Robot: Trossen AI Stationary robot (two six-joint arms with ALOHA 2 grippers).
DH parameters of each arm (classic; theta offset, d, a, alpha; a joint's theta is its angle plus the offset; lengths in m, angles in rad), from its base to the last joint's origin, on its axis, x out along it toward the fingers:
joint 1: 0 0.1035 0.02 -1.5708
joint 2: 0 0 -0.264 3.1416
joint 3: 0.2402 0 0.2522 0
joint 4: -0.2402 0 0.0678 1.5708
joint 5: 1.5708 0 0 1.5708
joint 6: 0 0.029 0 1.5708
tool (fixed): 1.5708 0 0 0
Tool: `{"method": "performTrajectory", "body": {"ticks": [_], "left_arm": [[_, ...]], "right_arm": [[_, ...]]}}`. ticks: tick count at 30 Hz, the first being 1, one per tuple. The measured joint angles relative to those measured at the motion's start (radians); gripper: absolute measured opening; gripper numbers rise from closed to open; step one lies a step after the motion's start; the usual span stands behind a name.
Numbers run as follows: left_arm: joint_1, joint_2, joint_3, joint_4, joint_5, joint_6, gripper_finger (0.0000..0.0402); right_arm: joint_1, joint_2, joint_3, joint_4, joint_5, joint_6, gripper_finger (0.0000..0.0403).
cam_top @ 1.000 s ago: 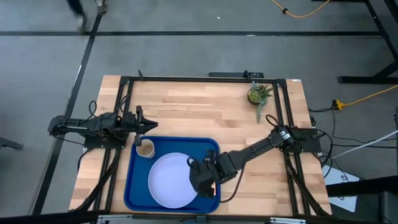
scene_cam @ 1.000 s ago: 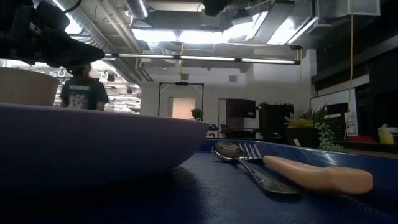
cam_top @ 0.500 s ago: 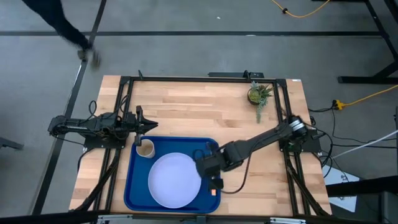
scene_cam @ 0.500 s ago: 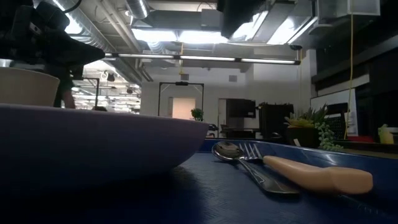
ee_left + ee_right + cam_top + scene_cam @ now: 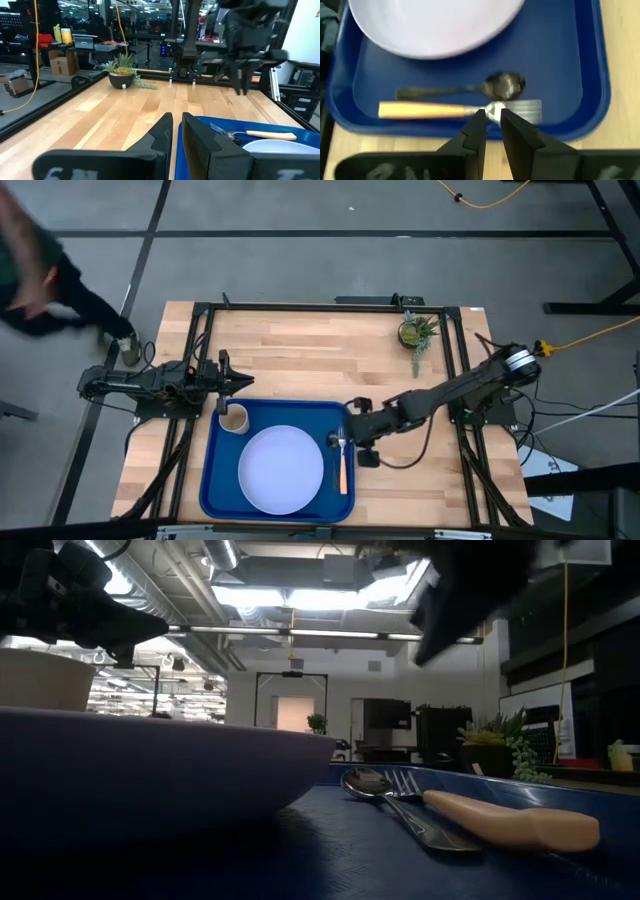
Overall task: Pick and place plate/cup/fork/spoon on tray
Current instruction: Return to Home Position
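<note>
Jaws on the right gripper (image 5: 352, 442) sit close together and hold nothing. It hangs over the right edge of the blue tray (image 5: 215, 480), just above the fork (image 5: 420, 110). From above, the spoon (image 5: 502, 85) is hard to see. The right wrist view shows it well: it lies between the fork and the plate (image 5: 281, 470), right beside the fork. The cup (image 5: 234, 419) stands in the tray's far left corner. The left gripper (image 5: 232, 385) waits over the bench (image 5: 320, 350) by the cup, jaws close together too.
</note>
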Motion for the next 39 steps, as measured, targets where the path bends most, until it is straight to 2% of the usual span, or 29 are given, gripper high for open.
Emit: {"method": "performTrajectory", "body": {"ticks": [10,15,19,25,34,39], "left_arm": [[0.000,0.000,0.000,0.000,0.000,0.000,0.0034],[0.000,0.000,0.000,0.000,0.000,0.000,0.0034],[0.000,0.000,0.000,0.000,0.000,0.000,0.0034],[0.000,0.000,0.000,0.000,0.000,0.000,0.0034],[0.000,0.000,0.000,0.000,0.000,0.000,0.0034],[0.000,0.000,0.000,0.000,0.000,0.000,0.0034]], "right_arm": [[-0.018,-0.277,-0.355,0.207,-0.039,-0.060,0.0065],[-0.018,-0.368,-0.464,0.290,-0.044,-0.003,0.0065],[-0.003,-0.399,-0.514,0.401,-0.043,0.014,0.0065],[0.008,-0.393,-0.577,0.587,-0.043,-0.065,0.0065],[0.042,-0.392,-0.603,0.604,-0.044,-0.101,0.0065],[0.027,-0.392,-0.603,0.604,-0.044,-0.223,0.0065]]}}
